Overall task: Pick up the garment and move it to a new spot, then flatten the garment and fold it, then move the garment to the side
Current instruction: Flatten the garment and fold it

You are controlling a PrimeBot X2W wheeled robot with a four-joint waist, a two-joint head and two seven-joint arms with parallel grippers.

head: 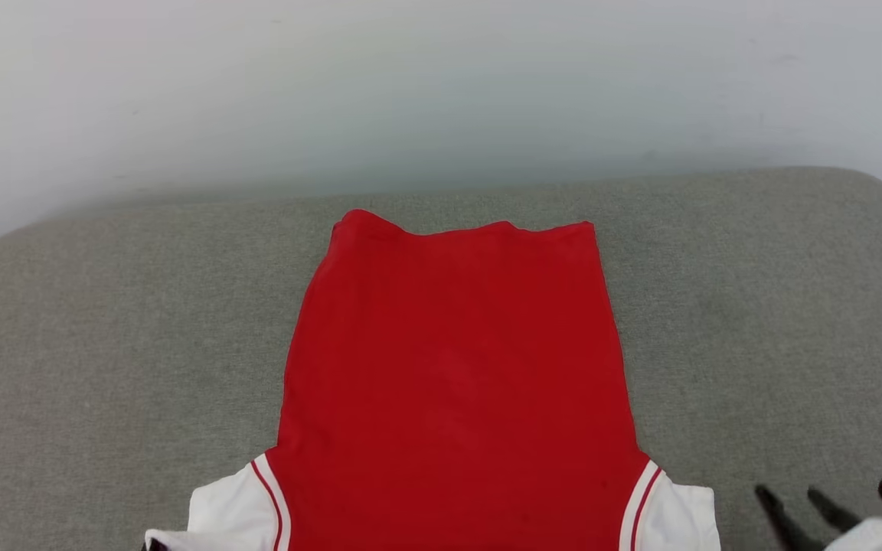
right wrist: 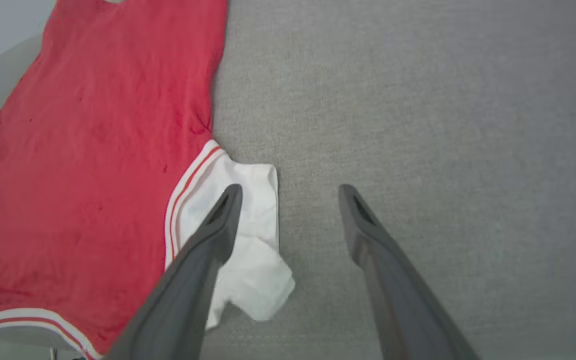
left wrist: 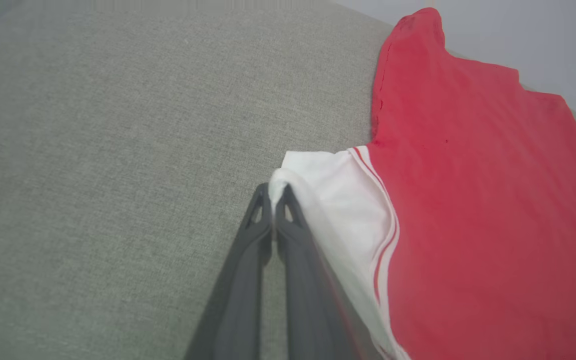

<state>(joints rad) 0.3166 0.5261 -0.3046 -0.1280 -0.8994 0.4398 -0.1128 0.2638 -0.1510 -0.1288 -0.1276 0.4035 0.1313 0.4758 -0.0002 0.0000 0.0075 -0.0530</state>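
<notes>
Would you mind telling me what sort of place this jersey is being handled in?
Likely an indoor folding station: the red garment lies on a grey fabric-covered surface with rounded corners, before a plain pale background.

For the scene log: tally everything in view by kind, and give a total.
1 garment
2 hands: left hand shut on the garment's white sleeve, right hand open
1 grey padded surface
Total: 4
</notes>
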